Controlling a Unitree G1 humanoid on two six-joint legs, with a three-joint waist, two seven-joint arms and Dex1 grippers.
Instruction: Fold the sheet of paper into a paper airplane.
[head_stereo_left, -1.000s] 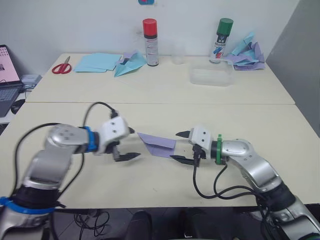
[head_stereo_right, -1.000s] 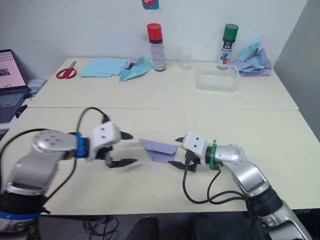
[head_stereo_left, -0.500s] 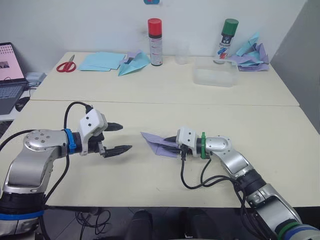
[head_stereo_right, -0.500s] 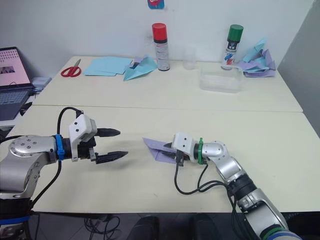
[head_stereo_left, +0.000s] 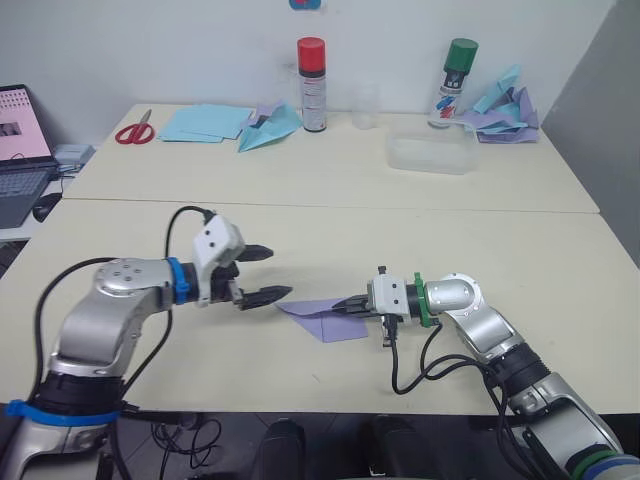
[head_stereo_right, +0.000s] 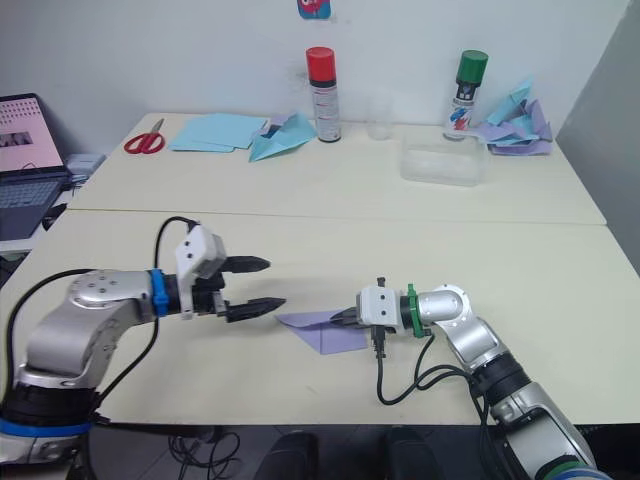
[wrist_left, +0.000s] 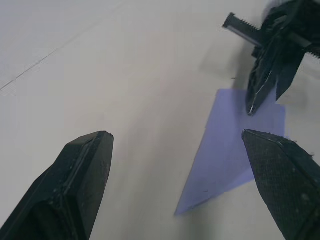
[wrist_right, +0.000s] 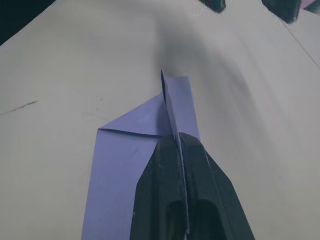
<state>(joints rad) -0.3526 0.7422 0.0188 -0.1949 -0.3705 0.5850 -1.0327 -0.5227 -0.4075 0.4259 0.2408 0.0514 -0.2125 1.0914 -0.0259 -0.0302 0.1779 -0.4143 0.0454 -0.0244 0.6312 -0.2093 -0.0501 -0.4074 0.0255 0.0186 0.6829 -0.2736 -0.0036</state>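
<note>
right gripper (head_stereo_left: 345, 304) pinches the paper airplane (head_stereo_left: 322, 316) (flat on the table (head_stereo_left: 300, 370)); left gripper (head_stereo_left: 274, 273) gapes beside its tip.

The left gripper (head_stereo_left: 262, 275) hovers above the table with its two fingers spread wide, pointing toward the right arm. The right gripper (head_stereo_left: 343, 306) lies low, forearm stretched toward the left, fingers (wrist_right: 165, 165) pressed together on a raised fold of the paper (head_stereo_left: 322, 317), wrist level with the table
</note>
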